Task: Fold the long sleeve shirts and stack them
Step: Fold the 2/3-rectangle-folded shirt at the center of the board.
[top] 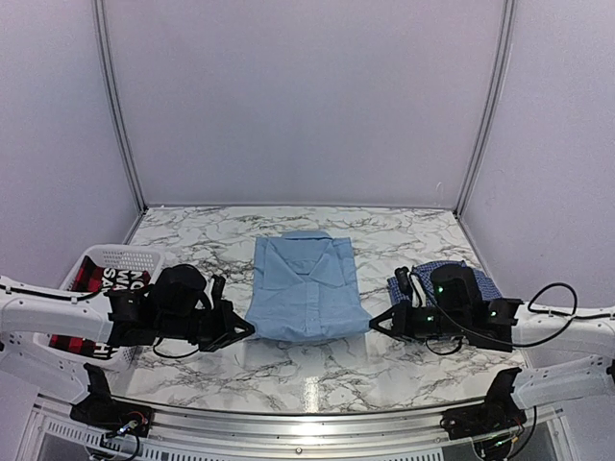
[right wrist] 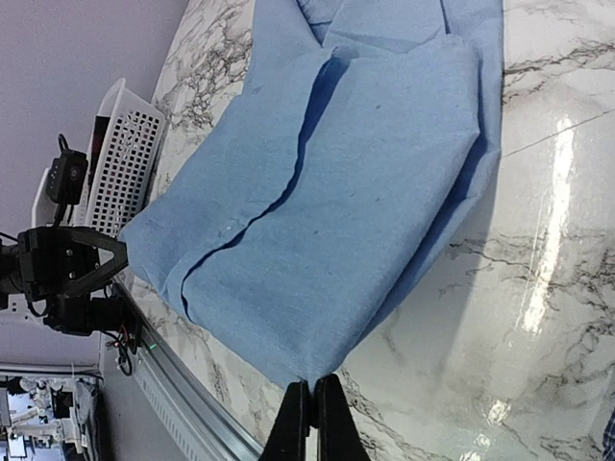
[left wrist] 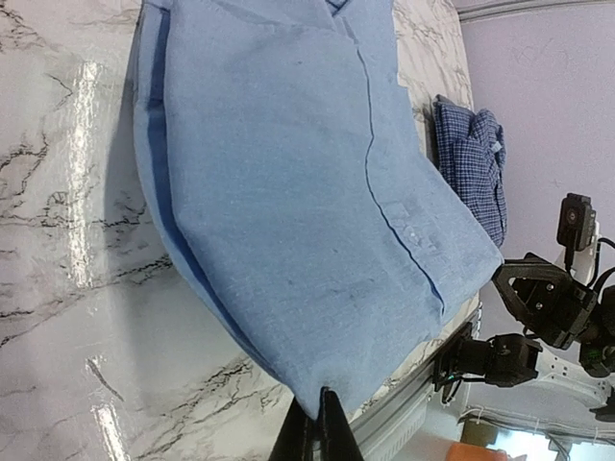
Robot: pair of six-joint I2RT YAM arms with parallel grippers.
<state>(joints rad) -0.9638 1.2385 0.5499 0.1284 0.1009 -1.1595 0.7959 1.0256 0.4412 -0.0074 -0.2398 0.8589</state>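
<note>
The light blue shirt point(top: 307, 288) lies folded with its near edge raised, both its near corners pinched.
It lies in the middle of the marble table point(top: 384, 370), collar on the far side from me. My left pincer point(left wrist: 322, 415) is closed tight on its near left corner, fingers pressed together with only the hem between them. My right pincer point(right wrist: 312, 401) grips the near right corner the same way. The dark blue checked shirt point(top: 483, 284) sits folded to the right, apart from the light one and partly hidden by my right arm. At the table's left edge stands a white basket point(top: 115, 257) holding a red-and-black garment point(top: 94, 279) with white letters.
</note>
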